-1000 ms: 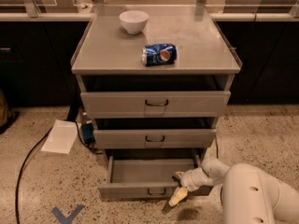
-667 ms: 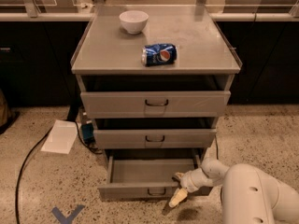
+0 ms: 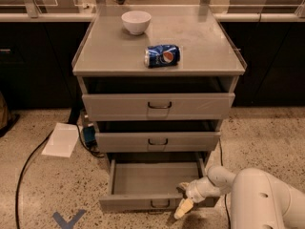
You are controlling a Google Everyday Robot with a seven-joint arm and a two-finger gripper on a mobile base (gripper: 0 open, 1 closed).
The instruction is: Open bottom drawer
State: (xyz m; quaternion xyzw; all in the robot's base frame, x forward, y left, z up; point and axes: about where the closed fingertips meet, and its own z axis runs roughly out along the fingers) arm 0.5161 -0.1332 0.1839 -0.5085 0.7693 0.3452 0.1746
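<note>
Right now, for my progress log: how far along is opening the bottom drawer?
Done: the bottom drawer sits pulled well out, its floor showing. In hand: the gripper is at the drawer's front right corner. Left: probably a little more pull at most, then backing the arm away.

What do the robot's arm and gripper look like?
The arm is a bulky, smooth white shell with rounded joints, narrowing to the gripper, pale with a cream tip, at the front right of the bottom drawer. No cables or markings show.
</note>
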